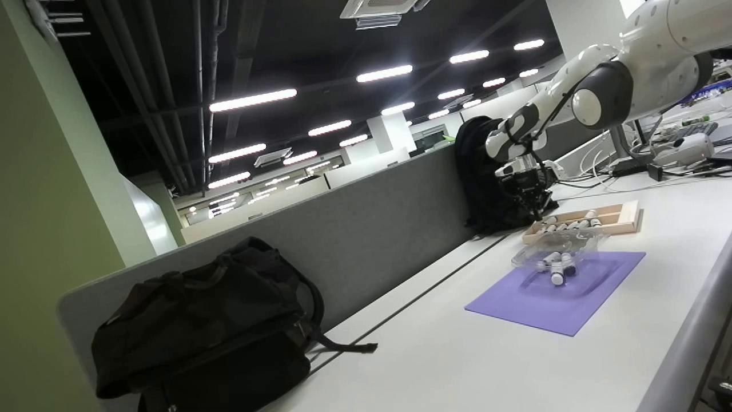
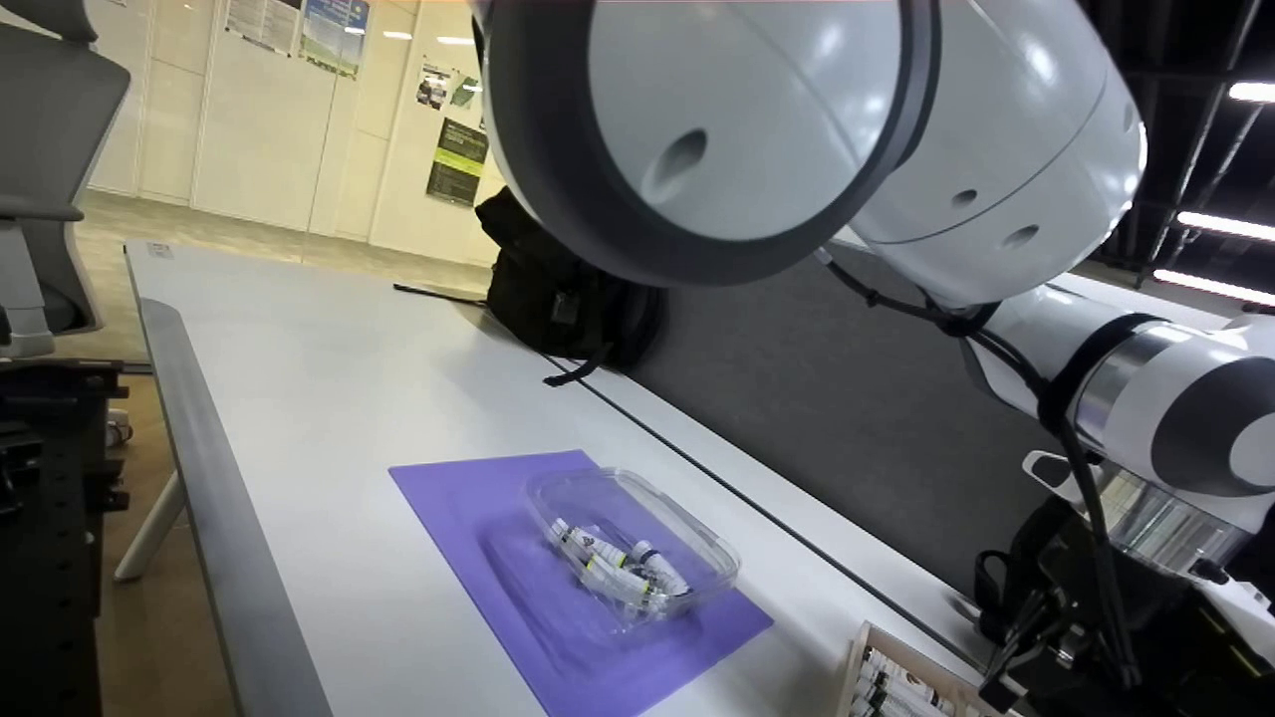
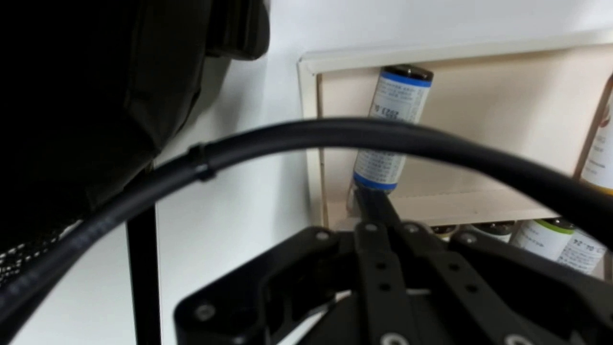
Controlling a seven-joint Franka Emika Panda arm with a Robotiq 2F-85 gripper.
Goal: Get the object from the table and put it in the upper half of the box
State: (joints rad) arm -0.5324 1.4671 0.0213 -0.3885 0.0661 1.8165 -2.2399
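A: Where does the bottle (image 3: 400, 98) lie?
B: On its side, slanted, in the upper compartment of the box (image 3: 310, 110) by the wrist view, near the left end. Probably the task's thing, already placed.
A: Gripper (image 3: 376, 203)?
B: Jaws pressed together, nothing seen between them. Tips overlap the bottle's lower end; touching or not, cannot tell.
A: Handling?
B: Likely light, rigid, glass to judge by the dark base; could chip if knocked. Smooth label, round body, apt to roll. Best hold: across mid-label, both sides, modest squeeze.
A: Edges?
B: Base close to the upper wall, so little play lengthwise. Compartment floor shows to the right: room for a finger. Left, a narrower strip, then end wall, table (image 1: 457, 355), backpack (image 1: 483, 171). Cable (image 3: 345, 134) hides part of the label.
A: Way out?
B: Straight up looks safest; tub (image 2: 697, 543) sits near, on the mat (image 1: 532, 309).
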